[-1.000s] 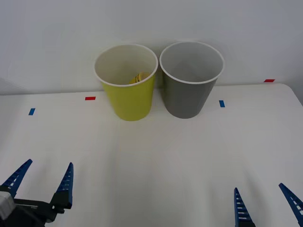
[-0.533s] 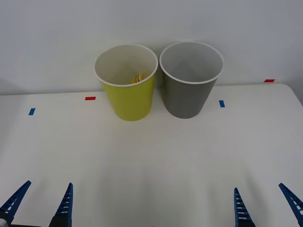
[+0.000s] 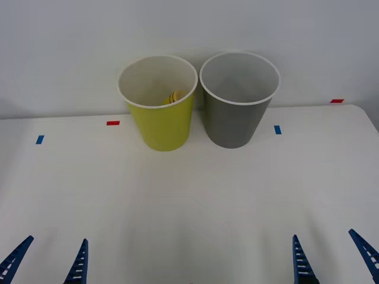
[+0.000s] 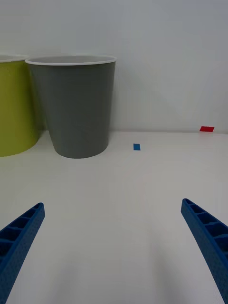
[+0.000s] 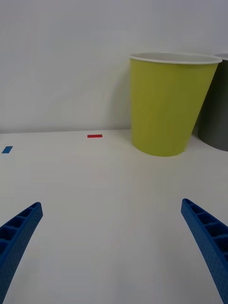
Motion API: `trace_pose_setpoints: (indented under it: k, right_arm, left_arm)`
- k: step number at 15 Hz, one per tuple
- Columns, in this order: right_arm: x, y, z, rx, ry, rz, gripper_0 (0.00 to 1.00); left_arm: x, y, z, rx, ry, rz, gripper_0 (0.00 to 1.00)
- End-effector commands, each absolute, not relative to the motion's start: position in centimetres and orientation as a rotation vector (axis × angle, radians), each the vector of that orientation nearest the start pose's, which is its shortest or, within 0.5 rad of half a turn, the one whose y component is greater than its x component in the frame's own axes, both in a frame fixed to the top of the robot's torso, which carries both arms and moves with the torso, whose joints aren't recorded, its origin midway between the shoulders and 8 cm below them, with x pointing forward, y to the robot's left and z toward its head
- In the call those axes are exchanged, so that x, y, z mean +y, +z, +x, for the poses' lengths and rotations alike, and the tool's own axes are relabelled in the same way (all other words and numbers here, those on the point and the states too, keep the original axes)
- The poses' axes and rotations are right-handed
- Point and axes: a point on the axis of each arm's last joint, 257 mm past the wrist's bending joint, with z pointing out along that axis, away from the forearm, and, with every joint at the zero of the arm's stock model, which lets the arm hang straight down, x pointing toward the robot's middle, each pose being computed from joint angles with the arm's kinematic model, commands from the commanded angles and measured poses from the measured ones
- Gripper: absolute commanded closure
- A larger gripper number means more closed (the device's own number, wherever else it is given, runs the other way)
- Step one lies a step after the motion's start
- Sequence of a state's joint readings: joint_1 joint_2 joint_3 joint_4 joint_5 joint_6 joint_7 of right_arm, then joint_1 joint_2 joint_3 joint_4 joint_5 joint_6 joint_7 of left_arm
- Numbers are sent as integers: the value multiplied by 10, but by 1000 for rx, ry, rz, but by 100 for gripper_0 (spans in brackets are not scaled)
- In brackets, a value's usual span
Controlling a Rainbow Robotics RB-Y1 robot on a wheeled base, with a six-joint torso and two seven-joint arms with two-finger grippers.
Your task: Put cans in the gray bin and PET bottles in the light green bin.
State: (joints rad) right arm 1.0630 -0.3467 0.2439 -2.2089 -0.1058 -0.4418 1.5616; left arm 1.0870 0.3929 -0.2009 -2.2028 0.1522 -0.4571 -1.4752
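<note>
The light green bin (image 3: 160, 118) stands at the back of the white table, touching the gray bin (image 3: 238, 112) on its right. A yellow PET bottle (image 3: 173, 97) lies inside the green bin, only its top showing above the near rim. The gray bin's inside looks bare. My left gripper (image 3: 47, 263) sits open at the table's near left edge, nothing between its fingers. My right gripper (image 3: 331, 260) is open at the near right edge. The wrist views show the green bin (image 5: 168, 104) and the gray bin (image 4: 73, 107) from the side.
Small tape marks lie on the table: blue (image 3: 39, 139) and red (image 3: 112, 123) on the left, blue (image 3: 277, 129) on the right; another red one is on the wall just above the table's back edge at the right. A white wall stands behind the bins. The table's right edge runs near the red mark.
My left gripper has drawn back toward the near edge, open throughout. The right gripper and both bins have stayed put.
</note>
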Motion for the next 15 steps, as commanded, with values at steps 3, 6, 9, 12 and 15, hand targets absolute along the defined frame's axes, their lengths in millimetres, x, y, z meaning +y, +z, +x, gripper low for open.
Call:
trace_pose_setpoints:
  k: [3,6,9,12,15]
  right_arm:
    - [-242,-214,247,1576,33,-78,0]
    - [-242,-214,247,1576,33,-78,0]
    - [-242,-214,247,1576,33,-78,0]
    - [-242,-214,247,1576,33,-78,0]
    - [-242,-214,247,1576,33,-78,0]
  left_arm:
    - [263,-218,239,1601,-78,15,0]
    - [263,-218,239,1601,-78,15,0]
    - [263,-218,239,1601,-78,15,0]
    - [263,-218,239,1601,-78,15,0]
    - [263,-218,239,1601,-78,15,0]
